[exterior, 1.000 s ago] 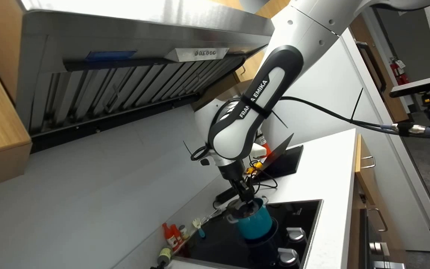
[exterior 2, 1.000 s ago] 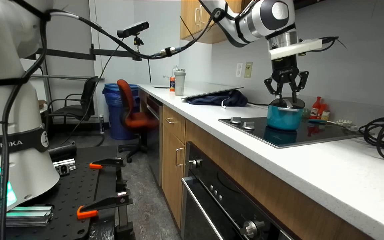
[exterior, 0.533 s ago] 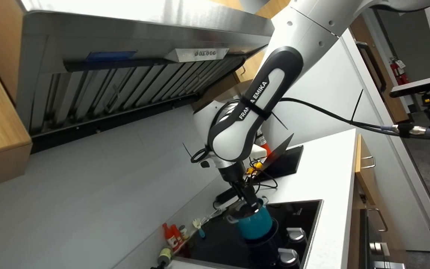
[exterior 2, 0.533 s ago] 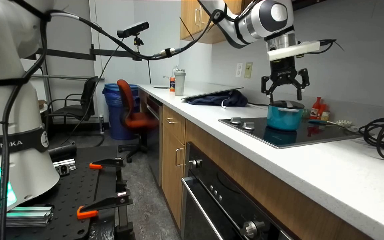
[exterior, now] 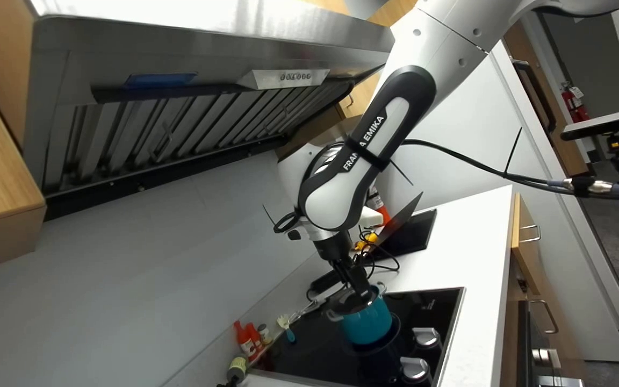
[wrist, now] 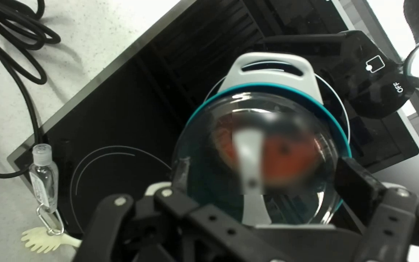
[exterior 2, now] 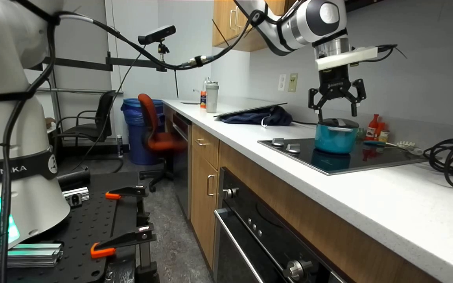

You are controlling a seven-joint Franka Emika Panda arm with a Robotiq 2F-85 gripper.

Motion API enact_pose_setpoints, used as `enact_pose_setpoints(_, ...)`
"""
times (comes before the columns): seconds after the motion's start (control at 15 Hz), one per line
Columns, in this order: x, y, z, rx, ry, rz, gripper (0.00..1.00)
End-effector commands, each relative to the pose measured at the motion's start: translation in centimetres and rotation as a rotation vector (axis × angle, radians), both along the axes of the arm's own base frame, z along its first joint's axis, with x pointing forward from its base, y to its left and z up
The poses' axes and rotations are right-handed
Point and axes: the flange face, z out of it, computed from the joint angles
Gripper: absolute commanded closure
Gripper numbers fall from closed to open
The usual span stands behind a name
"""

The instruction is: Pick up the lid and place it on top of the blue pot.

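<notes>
Counter (exterior 2: pixel 387 200): ran long and white across both exterior views.
Hood (exterior: pixel 207 43): hung overhead, steel-fronted, in an exterior view.
Arm (exterior: pixel 374 134): bent down, its wrist above the counter.
Cooktop (exterior: pixel 315 352): lay on the counter, black glass in a metal frame.
Gripper (exterior 2: pixel 337 113): pointed down over the pot (exterior 2: pixel 334 140), fingers (exterior 2: pixel 354 109) spread apart, one to each side of the lid (wrist: pixel 255 160); whether either touched it could not be told.
Pot: stood upright on the cooktop, teal, with grey handles.
Lid: rested over the pot's mouth, see-through, with a grey grip; the teal rim showed past it in the wrist view, its middle blurred.
Red bottles (exterior 2: pixel 372 127): stood together beside the cooktop.
Clear bottle (wrist: pixel 46 182): showed at the cooktop's edge.
</notes>
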Motion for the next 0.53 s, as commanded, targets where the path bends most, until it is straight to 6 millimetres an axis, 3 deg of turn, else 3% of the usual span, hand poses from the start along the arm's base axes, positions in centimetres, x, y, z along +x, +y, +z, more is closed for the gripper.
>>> enact_pose_setpoints(0.0,-0.06,0.24,1.28,0.005,0.005,-0.023,0.00)
enact_pose_setpoints(0.47,-0.75,-0.19,1.31,0.011,0.025,-0.043,0.00)
